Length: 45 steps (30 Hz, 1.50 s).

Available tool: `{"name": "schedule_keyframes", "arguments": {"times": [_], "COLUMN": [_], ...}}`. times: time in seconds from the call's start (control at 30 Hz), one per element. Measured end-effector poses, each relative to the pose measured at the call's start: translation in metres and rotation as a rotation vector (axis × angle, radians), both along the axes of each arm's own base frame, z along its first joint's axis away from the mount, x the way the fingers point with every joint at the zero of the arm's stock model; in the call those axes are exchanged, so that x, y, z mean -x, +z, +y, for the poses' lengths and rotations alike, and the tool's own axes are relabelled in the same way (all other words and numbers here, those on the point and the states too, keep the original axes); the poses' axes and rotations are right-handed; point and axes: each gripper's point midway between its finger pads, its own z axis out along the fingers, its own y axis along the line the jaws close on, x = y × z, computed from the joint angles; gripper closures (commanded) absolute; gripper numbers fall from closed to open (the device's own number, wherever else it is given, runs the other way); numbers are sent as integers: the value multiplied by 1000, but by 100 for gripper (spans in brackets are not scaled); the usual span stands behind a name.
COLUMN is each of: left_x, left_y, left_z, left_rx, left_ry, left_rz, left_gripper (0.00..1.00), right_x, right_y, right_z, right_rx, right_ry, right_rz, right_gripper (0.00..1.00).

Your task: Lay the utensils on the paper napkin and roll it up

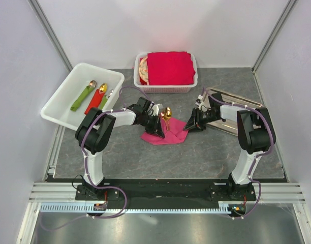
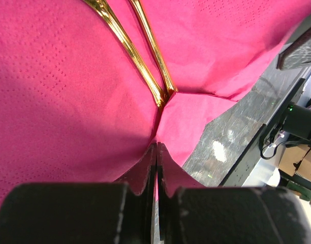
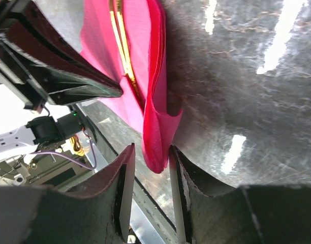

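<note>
The paper napkin (image 1: 170,136) is lying at the centre of the worktop (image 1: 206,152), partly folded upward. The utensils (image 2: 130,51) are resting on the napkin, their handles converging at the fold. The left gripper (image 2: 156,150) is pinching the napkin edge, its jaws closed on it. The right gripper (image 3: 151,152) is straddling a folded napkin corner, its jaws standing narrow, with a gap showing on one side.

That paper napkin (image 2: 69,101) is loud magenta-pink with a tiny dotted emboss, and the utensils (image 2: 129,51) are mirror-shiny gold. The tabletop (image 1: 196,152) is mottled dark grey. Further back there's a deep red napkin stack (image 1: 169,67) in a white basket (image 1: 168,89), plus a green bundle (image 1: 82,97) and a red bundle (image 1: 94,102) in a white tub (image 1: 59,109).
</note>
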Motion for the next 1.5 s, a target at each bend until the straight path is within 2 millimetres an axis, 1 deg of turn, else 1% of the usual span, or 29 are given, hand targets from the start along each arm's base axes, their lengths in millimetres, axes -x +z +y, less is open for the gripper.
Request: {"name": "schedule_keyframes", "arguments": {"times": [0.1, 0.33, 0.47, 0.6, 0.63, 0.87, 1.03, 1.23, 1.5], "left_x": [0, -1, -1, -1, -1, -1, -1, -1, -1], "left_y": [0, 0, 0, 0, 0, 0, 0, 0, 0], "left_z": [0, -1, -1, -1, -1, -1, -2, -2, -2], "left_rx": [0, 2, 2, 2, 2, 6, 8, 8, 8], "left_ry": [0, -1, -1, -1, -1, -4, -5, -5, -5], "left_rz": [0, -1, -1, 0, 0, 4, 5, 4, 4], "left_gripper": [94, 94, 94, 94, 94, 94, 94, 94, 94], "right_x": [0, -3, -2, -1, -1, 1, 8, 12, 7], "right_y": [4, 8, 9, 10, 11, 10, 1, -9, -10], "right_z": [1, 6, 13, 19, 21, 30, 35, 27, 4], "right_rx": [-13, -24, -28, -33, -34, -36, -24, 22, 58], "right_ry": [-2, -6, 3, 11, 14, 28, 48, 48, 15], "right_rz": [-1, -8, -15, -16, -18, -22, -9, -8, -11], "right_gripper": [58, 48, 42, 38, 35, 32, 29, 28, 27]}}
